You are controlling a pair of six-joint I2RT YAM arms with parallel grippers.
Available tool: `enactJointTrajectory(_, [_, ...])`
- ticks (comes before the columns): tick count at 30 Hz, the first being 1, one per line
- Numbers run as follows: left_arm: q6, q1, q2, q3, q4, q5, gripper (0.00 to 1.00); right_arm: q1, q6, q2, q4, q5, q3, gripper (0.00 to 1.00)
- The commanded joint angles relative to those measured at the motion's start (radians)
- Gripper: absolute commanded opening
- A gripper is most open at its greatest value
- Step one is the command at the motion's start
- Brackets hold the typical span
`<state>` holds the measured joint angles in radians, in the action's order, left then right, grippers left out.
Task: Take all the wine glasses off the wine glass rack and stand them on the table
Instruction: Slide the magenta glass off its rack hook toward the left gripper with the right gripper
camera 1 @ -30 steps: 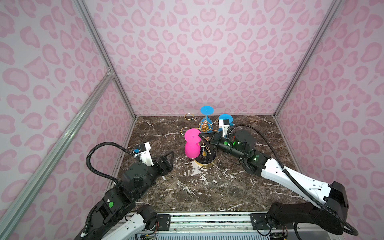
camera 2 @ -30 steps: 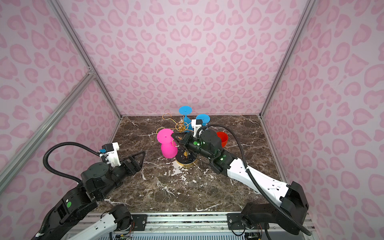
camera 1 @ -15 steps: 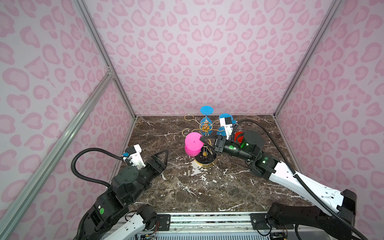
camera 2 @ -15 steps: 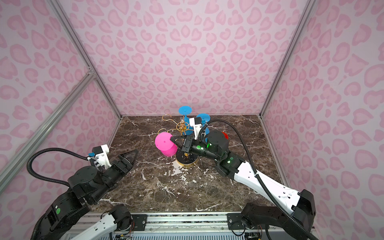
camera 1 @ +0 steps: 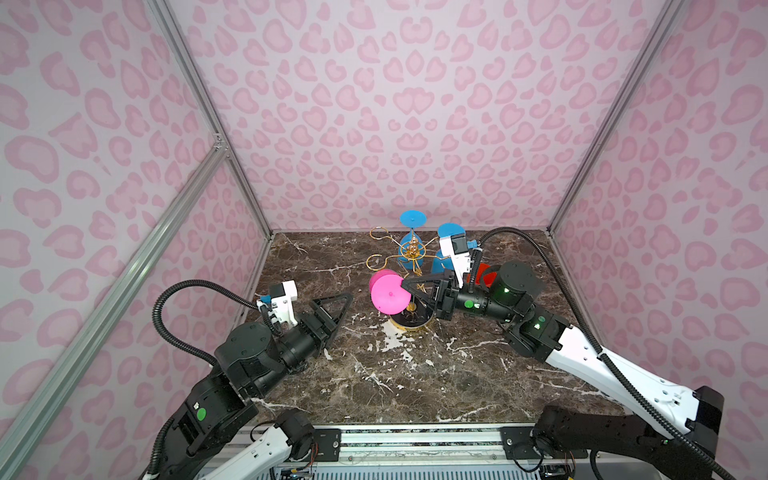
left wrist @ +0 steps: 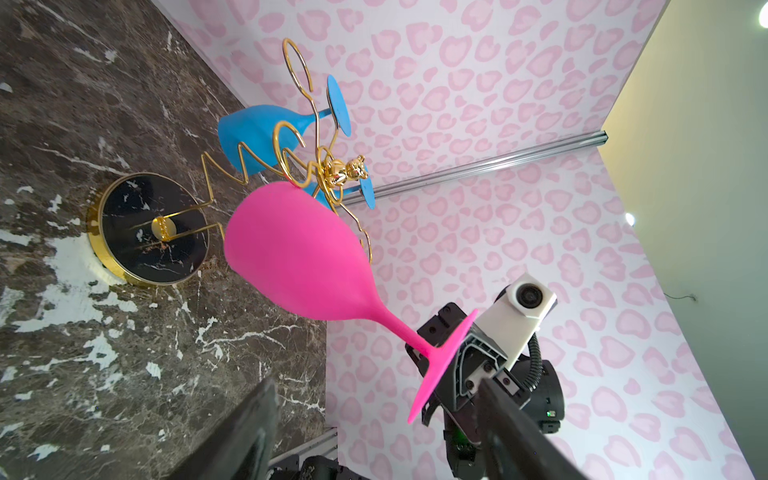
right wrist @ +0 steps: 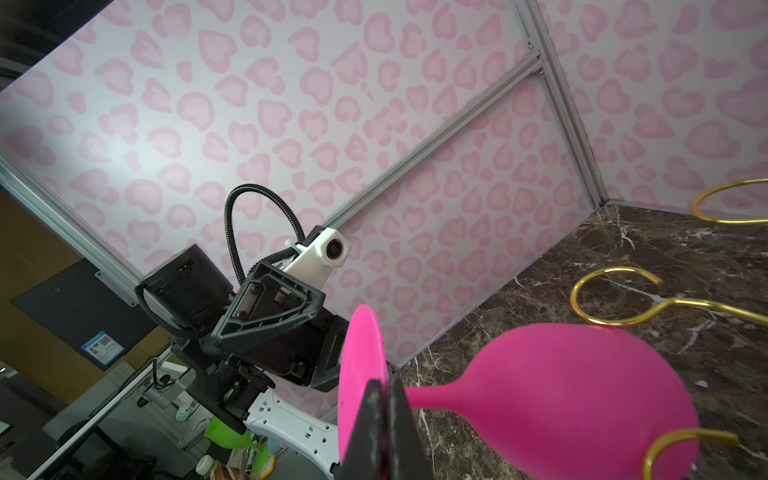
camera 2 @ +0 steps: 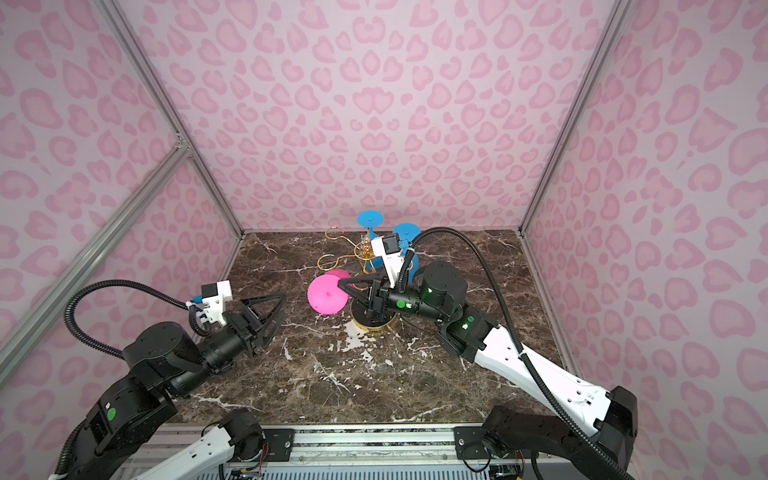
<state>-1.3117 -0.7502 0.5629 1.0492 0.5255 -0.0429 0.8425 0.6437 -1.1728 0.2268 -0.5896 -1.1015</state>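
Holding pink wine glass [camera 1: 387, 297] by its stem near the foot, tilted beside wine glass rack [camera 1: 411, 251]: our right gripper [camera 1: 403, 284], clamped; left gripper [camera 1: 338, 307] apart, empty. We judge it light, prob. slippery.

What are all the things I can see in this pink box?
pink wine glass: 1, pink, tipped sideways beside the rack, stem pinched in the right claw
blue wine glasses: 2, blue, hanging foot-up on the rack's far side
rack: 1, gold wire on a round black base, middle of the table towards the back
red thing: 1, red, behind the right arm, mostly hidden
table: 1, brown marble, underneath everything
walls: pink spotted, all around
left claw: 1, black, open, empty, pointing at the pink glass
right claw: 1, black, shut on the pink glass
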Motion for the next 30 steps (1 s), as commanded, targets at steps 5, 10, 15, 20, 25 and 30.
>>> enactJointTrajectory(5, [-0.036,0.0,-0.037,-0.016,-0.012,-0.002,0.76,0.004,-0.018,-0.024,0.052,-0.05,-0.012,0.0])
enactJointTrajectory(10, [-0.048,0.0,-0.063,-0.029,-0.004,-0.012,0.75,0.009,0.009,-0.019,0.068,-0.044,0.026,0.0])
enactJointTrajectory(15, [-0.055,0.0,-0.077,-0.026,0.03,-0.021,0.75,0.026,0.028,-0.033,0.065,-0.07,0.036,0.0])
enactJointTrajectory(20, [-0.06,0.0,-0.083,-0.023,0.061,-0.021,0.74,0.052,-0.002,-0.04,0.017,-0.078,0.026,0.0])
enactJointTrajectory(25, [-0.052,0.0,-0.087,-0.002,0.092,-0.034,0.74,0.071,-0.005,-0.058,-0.018,-0.124,0.007,0.0])
enactJointTrajectory(30, [-0.052,0.0,-0.101,0.004,0.095,-0.044,0.73,0.126,-0.071,-0.078,-0.056,-0.182,-0.035,0.0])
